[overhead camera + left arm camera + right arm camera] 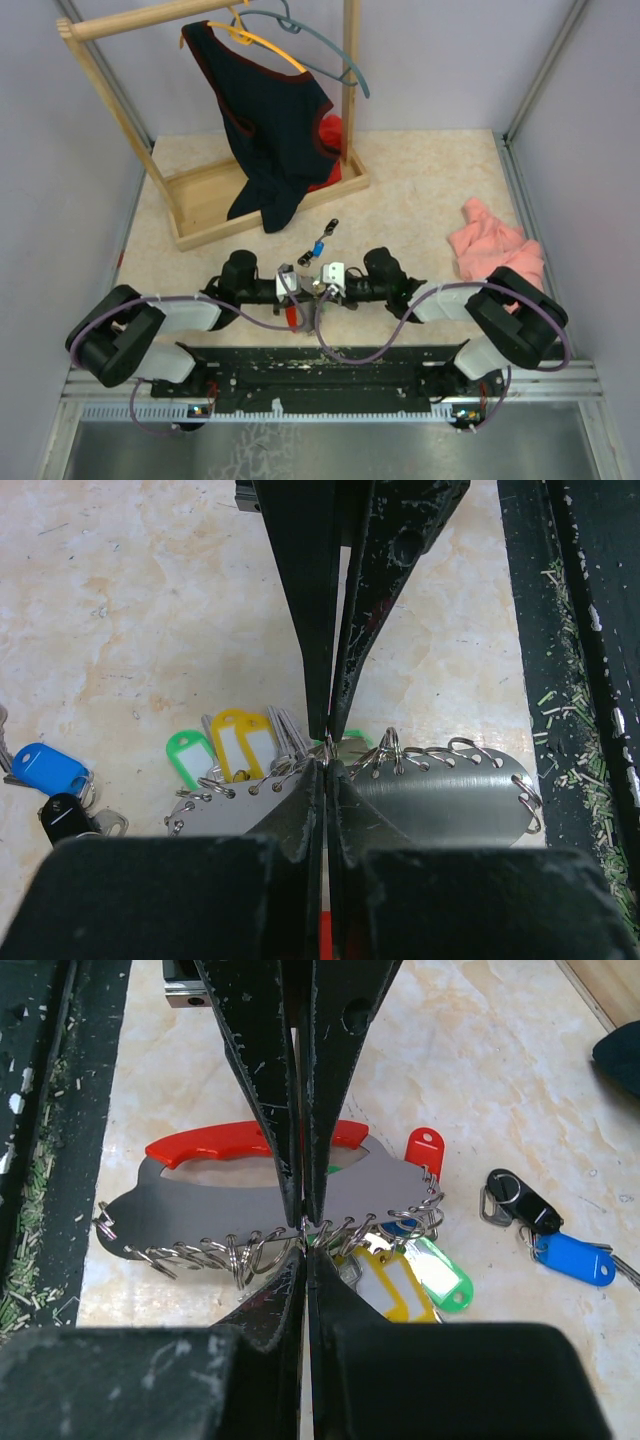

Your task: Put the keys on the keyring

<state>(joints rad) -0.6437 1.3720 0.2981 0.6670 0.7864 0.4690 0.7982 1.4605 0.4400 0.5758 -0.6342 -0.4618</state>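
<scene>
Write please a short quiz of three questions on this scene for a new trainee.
1. True or false: the blue key already hangs on the keyring.
2. The keyring's handle is: A red, B green, C blue.
3. Fill in: the pink cloth lies on the side of the ___ arm.
Key: 1 false, it lies apart on the table; 2 A; 3 right.

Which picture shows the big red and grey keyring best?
The right wrist view: the keyring shows its red part and grey part together. The left wrist view shows the grey part and only a sliver of red; the top view shows just a small red strip and some of the grey part.
</scene>
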